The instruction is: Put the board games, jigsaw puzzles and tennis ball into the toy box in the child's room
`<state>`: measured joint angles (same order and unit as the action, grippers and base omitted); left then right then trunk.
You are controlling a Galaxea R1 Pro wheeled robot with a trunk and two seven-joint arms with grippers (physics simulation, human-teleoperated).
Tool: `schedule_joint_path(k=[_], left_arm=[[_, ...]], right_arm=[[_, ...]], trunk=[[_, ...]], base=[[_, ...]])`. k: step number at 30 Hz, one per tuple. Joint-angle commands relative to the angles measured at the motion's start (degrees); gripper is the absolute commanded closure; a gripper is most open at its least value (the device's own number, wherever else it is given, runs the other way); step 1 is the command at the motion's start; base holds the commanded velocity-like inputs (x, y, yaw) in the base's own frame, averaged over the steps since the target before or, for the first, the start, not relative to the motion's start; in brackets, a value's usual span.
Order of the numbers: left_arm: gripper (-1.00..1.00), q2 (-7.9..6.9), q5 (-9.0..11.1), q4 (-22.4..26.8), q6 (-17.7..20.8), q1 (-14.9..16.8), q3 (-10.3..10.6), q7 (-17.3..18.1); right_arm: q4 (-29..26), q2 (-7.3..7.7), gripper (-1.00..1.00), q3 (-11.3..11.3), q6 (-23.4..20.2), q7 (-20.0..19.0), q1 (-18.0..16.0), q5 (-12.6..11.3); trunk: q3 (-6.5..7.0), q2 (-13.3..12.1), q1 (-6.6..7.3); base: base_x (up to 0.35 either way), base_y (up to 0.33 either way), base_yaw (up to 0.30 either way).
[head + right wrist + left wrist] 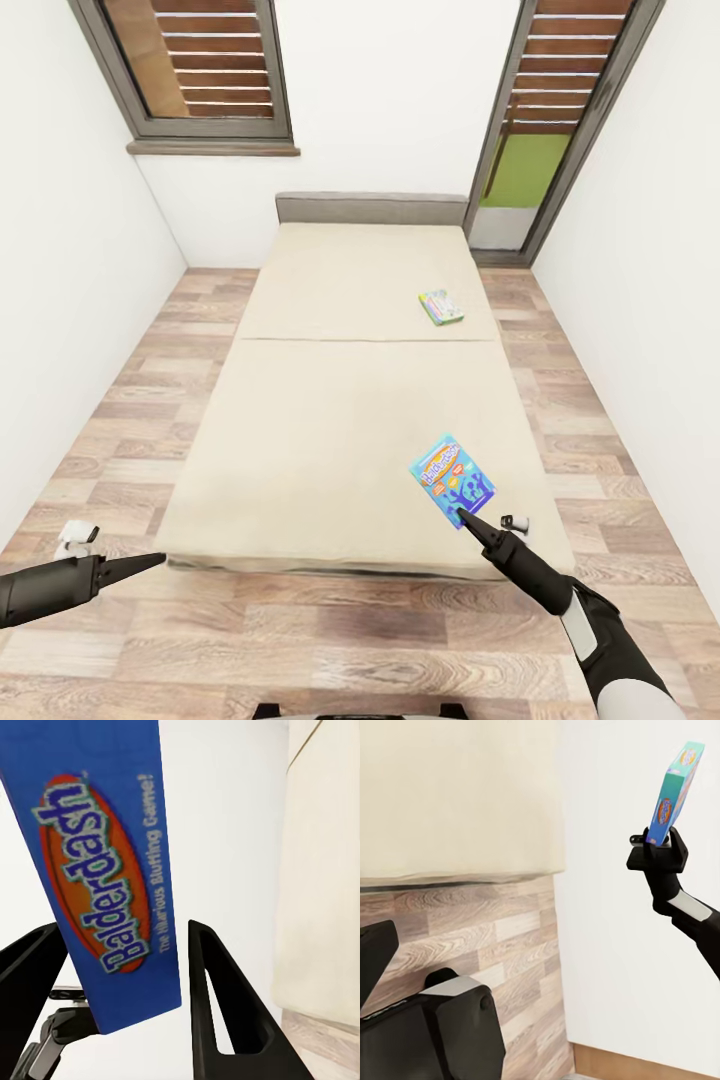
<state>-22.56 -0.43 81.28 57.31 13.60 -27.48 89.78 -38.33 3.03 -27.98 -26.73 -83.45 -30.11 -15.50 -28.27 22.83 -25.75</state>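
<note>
Head view puts me at the foot of the bed (340,400), its cream mattress in two panels running away to a grey headboard (371,208) against the white far wall. Wood-plank floor (330,640) wraps the bed on both sides and across the foot where I stand, with a wider strip on the bed's left than on its right. A slatted window (205,60) sits beyond the headboard to its left, and a slatted glazed door (560,110) beyond it to its right.

My right gripper (465,517) is closed on the lower edge of the blue Balderdash game box (453,479), near the bed's right front corner; from the left wrist camera the box (673,793) stands tilted up in that gripper, clear of the mattress. A second board game (441,307), white-green, lies flat on the far panel, close to the bed's right edge.

My left gripper (150,562) hangs over the floor just off the bed's left front corner, holding nothing; how far it is open I cannot tell.
</note>
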Motion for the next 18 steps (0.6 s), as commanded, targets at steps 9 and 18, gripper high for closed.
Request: schedule_joint_path(k=[9,18], left_arm=[[-1.0,-0.01,0.0,0.0,0.6,0.0,0.0,0.2],[-1.0,-0.48,0.0,0.0,0.6,0.0,-0.3,0.2]], right_arm=[[0.0,0.18,1.0,-0.1,-0.6,-0.2,0.0,-0.1],[0.0,0.26,1.0,-0.1,-0.7,-0.2,0.0,-0.1]], trunk=[[0.77,0.1,-0.03],[1.61,0.1,-0.03]], base=[[0.0,0.0,0.0],[0.0,0.0,0.0]])
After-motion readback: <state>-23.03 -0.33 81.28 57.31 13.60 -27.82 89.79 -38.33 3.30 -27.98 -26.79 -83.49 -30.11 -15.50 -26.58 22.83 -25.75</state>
